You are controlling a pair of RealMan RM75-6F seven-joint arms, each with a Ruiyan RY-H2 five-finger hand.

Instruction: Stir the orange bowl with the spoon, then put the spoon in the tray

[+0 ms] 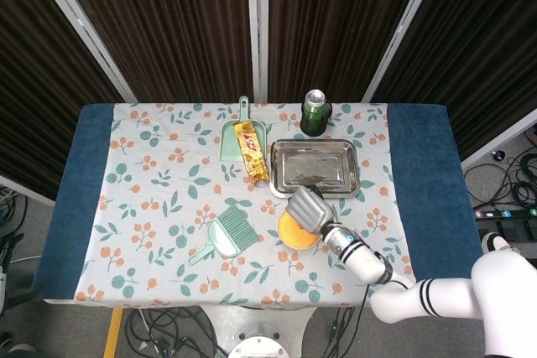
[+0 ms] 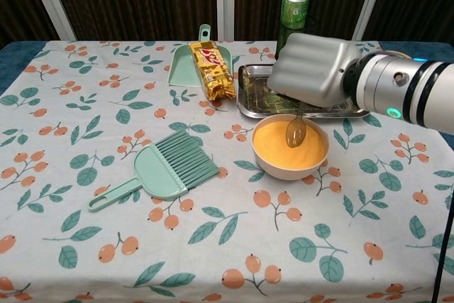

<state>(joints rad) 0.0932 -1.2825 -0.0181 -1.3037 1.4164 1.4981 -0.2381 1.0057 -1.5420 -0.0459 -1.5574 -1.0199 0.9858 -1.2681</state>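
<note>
— Over the orange bowl (image 2: 290, 148), where is your spoon (image 2: 295, 131) hanging?

— Its bowl end dangles just above the orange filling, slightly toward the far side, and the handle runs up out of sight under your right hand (image 2: 309, 70). The long axis stands close to upright, leaning a little back toward the palm. The hand's back faces both cameras, so the fingers are hidden, but the spoon hangs from it, so you are holding it.

— And the tray (image 2: 247, 101)?

— Directly behind the bowl, its near rim just beside the bowl's far rim, with your hand already overlapping its front edge in the chest view. From the spoon, it lies straight away from you, toward the green can (image 2: 294, 11). The tray's long side runs left to right, so I'd judge the spoon fits best laid crosswise rather than tip-first.

— Is the left hand any use?

— It shows in neither view. The right one is nearest and already carries the spoon.
</note>
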